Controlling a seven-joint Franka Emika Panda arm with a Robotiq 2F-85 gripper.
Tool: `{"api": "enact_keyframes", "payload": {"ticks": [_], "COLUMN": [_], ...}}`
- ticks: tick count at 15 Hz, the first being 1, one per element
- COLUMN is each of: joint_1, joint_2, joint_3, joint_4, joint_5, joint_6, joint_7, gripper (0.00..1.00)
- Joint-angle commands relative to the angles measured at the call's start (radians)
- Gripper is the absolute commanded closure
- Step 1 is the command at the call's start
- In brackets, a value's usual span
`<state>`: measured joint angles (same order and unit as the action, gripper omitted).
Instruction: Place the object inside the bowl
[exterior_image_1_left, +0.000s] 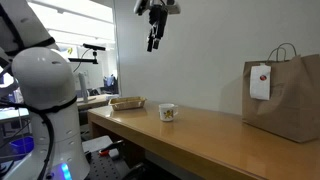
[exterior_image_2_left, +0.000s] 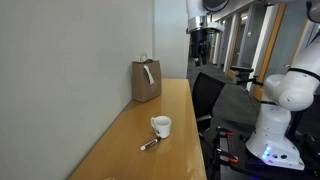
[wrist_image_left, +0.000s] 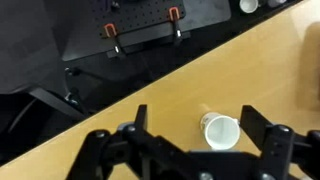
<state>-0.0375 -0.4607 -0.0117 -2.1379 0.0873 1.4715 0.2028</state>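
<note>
The small white cup-like bowl (exterior_image_1_left: 167, 112) stands upright on the wooden table; it also shows in an exterior view (exterior_image_2_left: 161, 125) and in the wrist view (wrist_image_left: 220, 130). A small slim dark object (exterior_image_2_left: 150, 144) lies on the table just beside the bowl, towards the near end. I cannot make it out in the wrist view. My gripper (exterior_image_1_left: 155, 25) hangs high above the table, well above the bowl, and shows in an exterior view (exterior_image_2_left: 203, 40). In the wrist view my gripper (wrist_image_left: 195, 112) is open and empty, with the bowl far below between its fingers.
A brown paper bag (exterior_image_1_left: 285, 90) with a white tag stands at one end of the table (exterior_image_1_left: 200, 135) and shows in an exterior view (exterior_image_2_left: 146, 80). A shallow tan tray (exterior_image_1_left: 127, 102) lies at the opposite end. A white robot base (exterior_image_2_left: 275, 110) and dark equipment stand off the table's edge.
</note>
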Motion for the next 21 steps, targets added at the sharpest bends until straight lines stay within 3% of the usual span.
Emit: {"api": "enact_keyframes", "payload": {"ticks": [1, 8, 16, 21], "joint_1": [-0.010, -0.010, 0.083, 0.142], "joint_2": [0.001, 0.001, 0.226, 0.357], "joint_3": [0.007, 0.007, 0.069, 0.095], "joint_4": [0.002, 0.002, 0.045, 0.049], "joint_5": [0.003, 0.003, -0.149, -0.144], "joint_6": [-0.002, -0.002, 0.228, 0.382], "joint_7": [-0.003, -0.003, -0.272, -0.469], "gripper": [0.00, 0.00, 0.00, 0.00]}}
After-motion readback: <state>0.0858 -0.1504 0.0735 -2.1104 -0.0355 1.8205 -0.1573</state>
